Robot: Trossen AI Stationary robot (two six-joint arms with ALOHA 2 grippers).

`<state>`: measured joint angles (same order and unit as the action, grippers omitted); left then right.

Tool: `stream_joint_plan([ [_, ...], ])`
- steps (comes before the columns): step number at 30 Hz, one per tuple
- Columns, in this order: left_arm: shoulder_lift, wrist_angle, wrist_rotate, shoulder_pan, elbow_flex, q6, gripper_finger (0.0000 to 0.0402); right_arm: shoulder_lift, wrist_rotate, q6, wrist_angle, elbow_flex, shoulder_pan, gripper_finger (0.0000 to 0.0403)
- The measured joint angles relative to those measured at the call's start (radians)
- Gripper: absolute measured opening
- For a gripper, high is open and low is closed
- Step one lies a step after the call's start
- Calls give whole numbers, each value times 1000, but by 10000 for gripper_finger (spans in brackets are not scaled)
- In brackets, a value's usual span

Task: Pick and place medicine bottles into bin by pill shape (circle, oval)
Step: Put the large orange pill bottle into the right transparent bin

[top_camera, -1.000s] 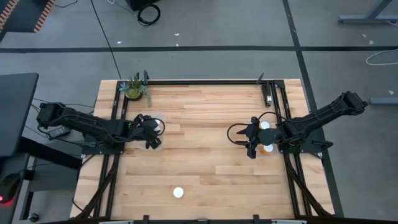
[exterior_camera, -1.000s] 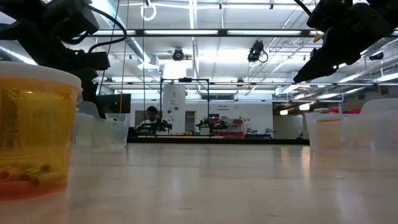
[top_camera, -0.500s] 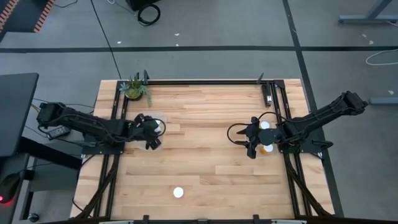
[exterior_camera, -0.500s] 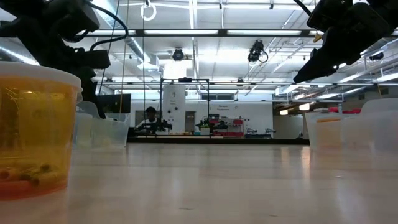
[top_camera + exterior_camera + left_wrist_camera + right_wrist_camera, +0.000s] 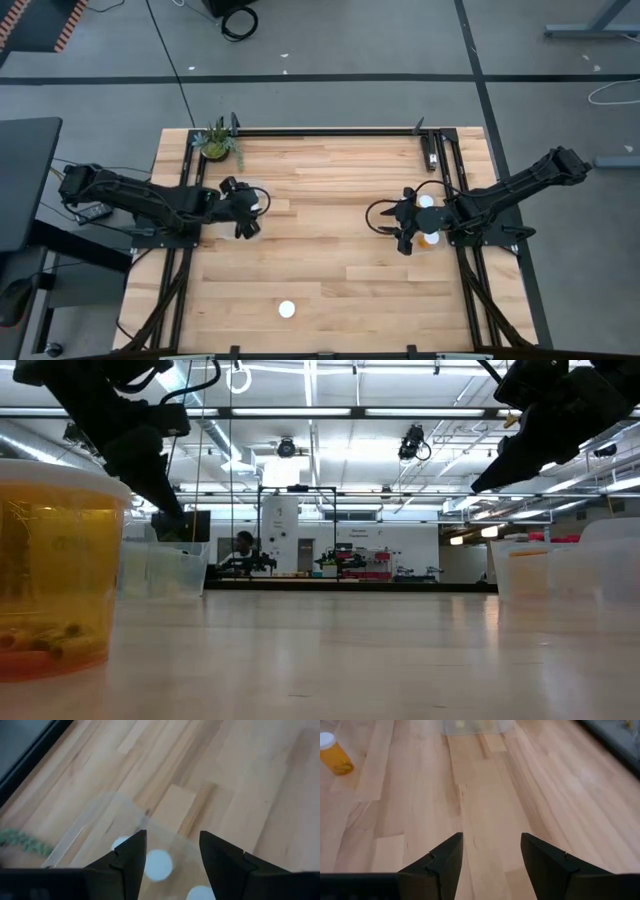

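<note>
One bottle [image 5: 287, 309] is left alone on the counter [image 5: 330, 250] near its front edge, well apart from both arms, and is judged still to be sorted. Farther back, the left gripper [image 5: 248, 212] is held with fingers [image 5: 131, 854] open and empty over the clear left bin [image 5: 100, 827], where white caps [image 5: 158, 865] are seen. The right gripper [image 5: 404, 226] is likewise held open and empty beside the right bin [image 5: 430, 225] with bottles already inside, so most of the task appears done.
</note>
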<state>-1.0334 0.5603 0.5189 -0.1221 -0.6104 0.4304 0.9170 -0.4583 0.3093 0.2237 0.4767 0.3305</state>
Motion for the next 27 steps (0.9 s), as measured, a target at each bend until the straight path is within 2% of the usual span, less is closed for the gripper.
stream_joint_plan([
  [5, 26, -98, -46, -17, -1, -101, 183, -4, 0, -79, -66, 0, 0, 206],
  [11, 61, -335, -219, -61, -1, -347, 165, -15, 11, -175, -107, 0, -10, 203],
  [16, 61, -449, -286, -70, -2, -496, 142, -82, 70, -222, -111, 0, -50, 182],
  [21, 77, -467, -314, -70, -2, -549, 118, -162, 136, -237, -108, 0, -75, 159],
  [27, 122, -521, -341, -70, 42, -547, 94, -213, 164, -276, -114, 0, -75, 141],
])
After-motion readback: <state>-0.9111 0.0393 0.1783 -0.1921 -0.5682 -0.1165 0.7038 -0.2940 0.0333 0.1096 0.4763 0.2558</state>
